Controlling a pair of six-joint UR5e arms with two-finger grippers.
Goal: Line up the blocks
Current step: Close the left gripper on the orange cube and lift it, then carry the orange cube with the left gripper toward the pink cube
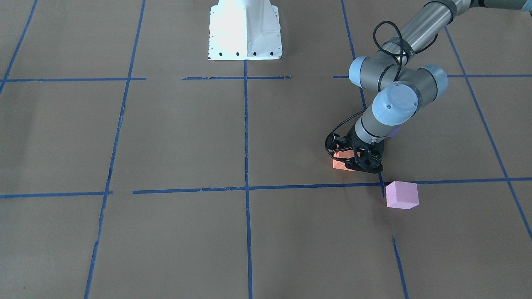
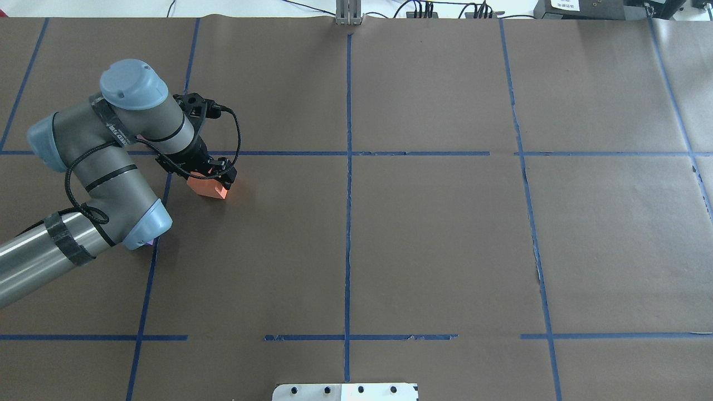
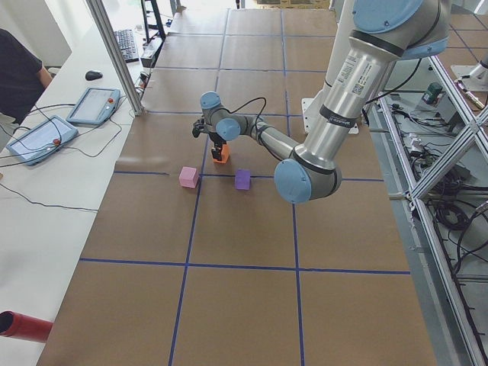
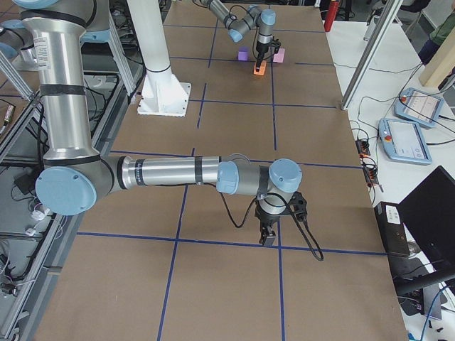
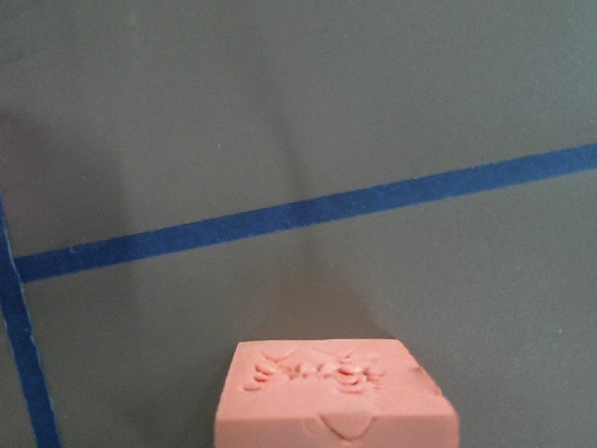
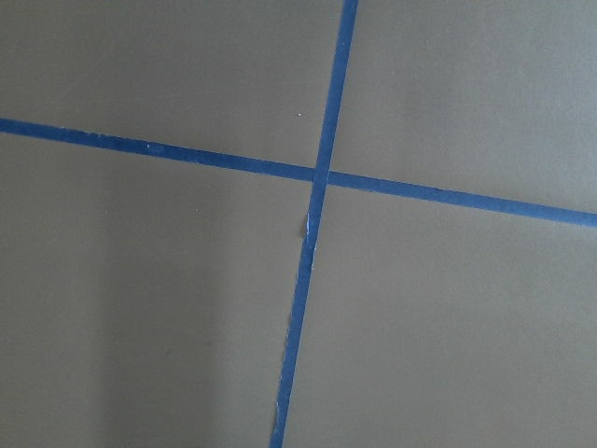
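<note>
Gripper L [image 2: 204, 179] closing on orange block [image 2: 209, 190] nr tape [image 2: 278, 153]

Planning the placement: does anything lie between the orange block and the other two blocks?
Nothing visible: only taped paper lies between the orange block, at the left gripper, and the pink block and purple block.

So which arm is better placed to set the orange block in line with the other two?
Left. The left gripper is closing on the orange block, close to the pink block and purple block. The right gripper hangs far off, near none of them.
</note>
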